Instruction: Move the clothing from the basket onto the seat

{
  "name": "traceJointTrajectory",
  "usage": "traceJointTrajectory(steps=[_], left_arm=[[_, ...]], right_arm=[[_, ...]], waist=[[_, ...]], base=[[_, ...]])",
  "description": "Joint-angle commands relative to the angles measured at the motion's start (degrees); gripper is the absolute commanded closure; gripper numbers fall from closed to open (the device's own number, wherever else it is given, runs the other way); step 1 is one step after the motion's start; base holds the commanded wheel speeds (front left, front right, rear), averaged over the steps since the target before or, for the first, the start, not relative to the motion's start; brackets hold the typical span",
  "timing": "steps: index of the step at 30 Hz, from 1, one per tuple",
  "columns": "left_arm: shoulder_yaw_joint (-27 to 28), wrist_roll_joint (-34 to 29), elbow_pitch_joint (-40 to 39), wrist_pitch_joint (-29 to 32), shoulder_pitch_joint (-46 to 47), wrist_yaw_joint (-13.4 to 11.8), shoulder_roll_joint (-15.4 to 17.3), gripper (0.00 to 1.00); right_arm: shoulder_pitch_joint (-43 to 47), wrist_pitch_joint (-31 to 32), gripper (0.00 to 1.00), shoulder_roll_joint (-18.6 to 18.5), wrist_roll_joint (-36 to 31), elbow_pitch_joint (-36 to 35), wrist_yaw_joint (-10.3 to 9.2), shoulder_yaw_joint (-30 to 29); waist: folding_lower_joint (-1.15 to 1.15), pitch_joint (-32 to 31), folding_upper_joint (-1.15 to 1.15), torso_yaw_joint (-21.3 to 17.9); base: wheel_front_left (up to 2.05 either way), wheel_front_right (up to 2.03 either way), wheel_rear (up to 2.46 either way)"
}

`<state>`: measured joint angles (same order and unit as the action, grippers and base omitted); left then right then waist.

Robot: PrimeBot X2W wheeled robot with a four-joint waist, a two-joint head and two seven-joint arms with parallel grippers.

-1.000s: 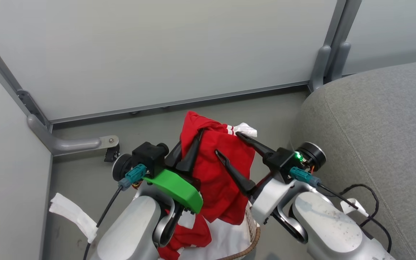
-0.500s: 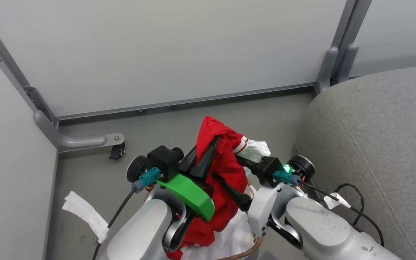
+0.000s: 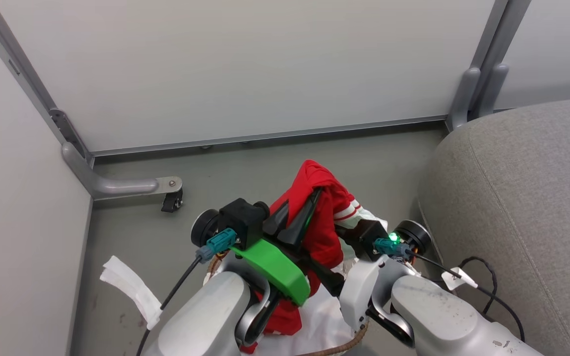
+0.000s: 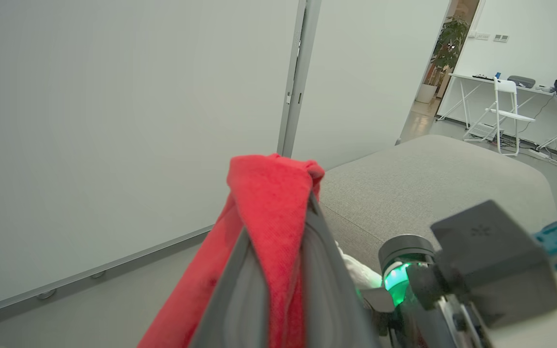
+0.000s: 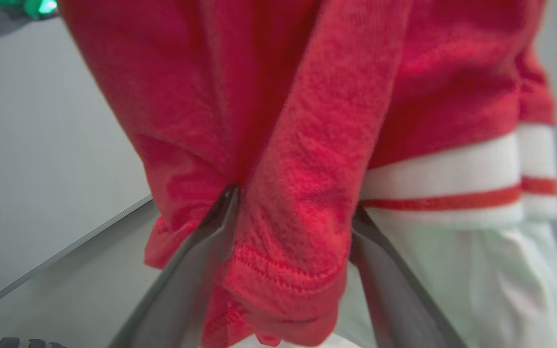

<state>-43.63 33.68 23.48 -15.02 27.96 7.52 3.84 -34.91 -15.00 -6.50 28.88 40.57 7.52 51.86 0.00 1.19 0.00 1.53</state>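
nearest the robot, the basket (image 3: 359,335) stood under both forearms with its white liner (image 3: 325,320) showing. more red cloth lay low inside; it could not be told whether that was a second piece or the hanging tail of the first. above the basket, the left jaws were clenched on a fold of the red garment (image 3: 320,232), holding it clear of the basket with its peak uppermost. the right jaws stood released at full spread, with one finger on each side of a hanging red fold beside the striped white cuff, not pinching it.

change noted: a second before, the right jaws lay in the open against the front of the garment, with both fingers plain to see from the head. they had since pushed in under the cloth, and the two arms had drawn closer together. the left jaws' grip was unchanged. the castor (image 3: 171,201) and the wall base sat further right in the head view; that was camera movement, not theirs.

meaning for the task: one piece was lifted but not delivered, and a second hold looked to be in preparation. beyond, on the robot's right, the seat (image 3: 532,207) stood near, and the garment was not yet touching it.
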Motion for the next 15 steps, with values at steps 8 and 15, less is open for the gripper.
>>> traceJointTrajectory(steps=[8, 15], left_arm=[[-1.60, 1.16, -0.65, -0.23, 1.37, -0.07, -0.54, 1.00], [-2.10, 1.75, -0.70, -0.23, 1.69, -0.07, -0.64, 1.00]], right_arm=[[1.58, -0.27, 0.00, 0.62, -0.13, 1.02, -0.07, -0.50], [1.11, -0.27, 1.00, 0.64, 0.90, 1.47, -0.07, 0.34]], waist=[[0.00, 0.47, 0.00, 1.61], [0.00, 0.93, 0.00, 2.18]], base=[[0.00, 0.00, 0.00], [0.00, 0.00, 0.00]])
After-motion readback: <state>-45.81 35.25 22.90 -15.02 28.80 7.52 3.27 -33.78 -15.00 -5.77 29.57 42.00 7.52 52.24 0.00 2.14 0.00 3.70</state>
